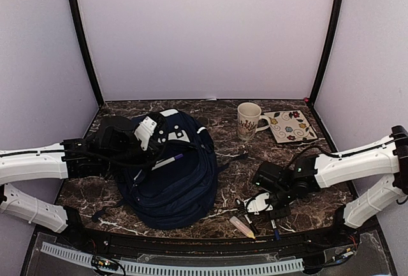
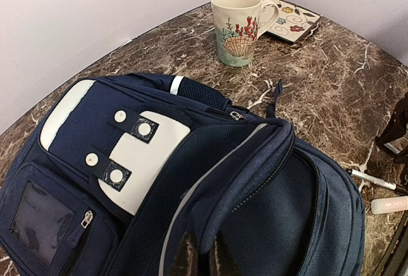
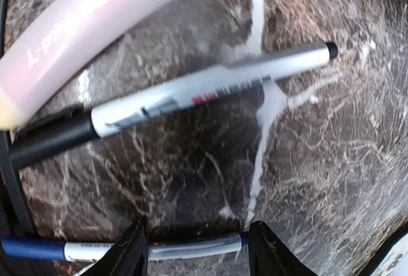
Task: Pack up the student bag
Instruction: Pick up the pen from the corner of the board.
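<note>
Left wrist view first: the left jaws are pinched fully shut on a fold of fabric at the rim of the student bag (image 2: 191, 180), holding its mouth up and open. Right wrist view: the right jaws stand apart, empty, hovering low over the surface (image 3: 319, 161) with a blue-capped pen (image 3: 185, 248) lying between the fingertips, nothing gripped yet.

The bag lies flat on the left-middle of the surface, front pocket towards the back wall and opening towards the right arm. From the top view one pen (image 1: 169, 160) sits at the bag's mouth; can't tell if it's properly inside or just resting on the edge. So I'd call this early-to-middle: maybe one item in, several to go, and the bag isn't zipped.

Count of what's out:
- one bag
- one black-capped marker (image 3: 210, 91), just beside the blue-capped pen
- one pinkish tube (image 3: 83, 27), right next to the marker
- one mug (image 1: 248, 121), near the back
- one flowered tile (image 1: 290, 126), just beside the mug

So three pens/markers total, counting the one at the bag. Whether the mug and tile are meant to go in, no idea.
</note>
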Tool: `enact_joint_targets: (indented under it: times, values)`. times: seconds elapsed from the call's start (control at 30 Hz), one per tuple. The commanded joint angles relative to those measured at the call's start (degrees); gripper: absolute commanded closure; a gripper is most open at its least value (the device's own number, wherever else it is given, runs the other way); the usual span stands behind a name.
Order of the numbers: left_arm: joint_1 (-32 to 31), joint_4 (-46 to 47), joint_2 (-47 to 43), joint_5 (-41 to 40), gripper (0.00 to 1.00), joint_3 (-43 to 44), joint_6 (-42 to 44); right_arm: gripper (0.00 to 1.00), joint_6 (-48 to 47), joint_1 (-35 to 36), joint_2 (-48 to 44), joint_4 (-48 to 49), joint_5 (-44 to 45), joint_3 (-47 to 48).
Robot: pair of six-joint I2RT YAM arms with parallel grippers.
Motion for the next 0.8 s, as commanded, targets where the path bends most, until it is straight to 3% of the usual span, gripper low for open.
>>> enact_joint_targets:
  times: [0.0, 0.33, 0.77]
  values:
    - [0.87, 2.99, -0.47, -0.91, 1.0, 0.41, -0.73, 0.46, -2.51, -2.68, -3.97, -5.49, -7.59, 2.26]
    - [0.87, 3.63, -0.66, -0.91, 1.0, 0.17, -0.65, 0.45, -9.37, -2.81, -5.66, -11.72, -10.08, 1.7]
    - [0.87, 2.9, -2.83, -2.57, 1.0, -0.76, -0.96, 0.43, -14.29, 1.47, -0.67, -8.35, -3.2, 0.87]
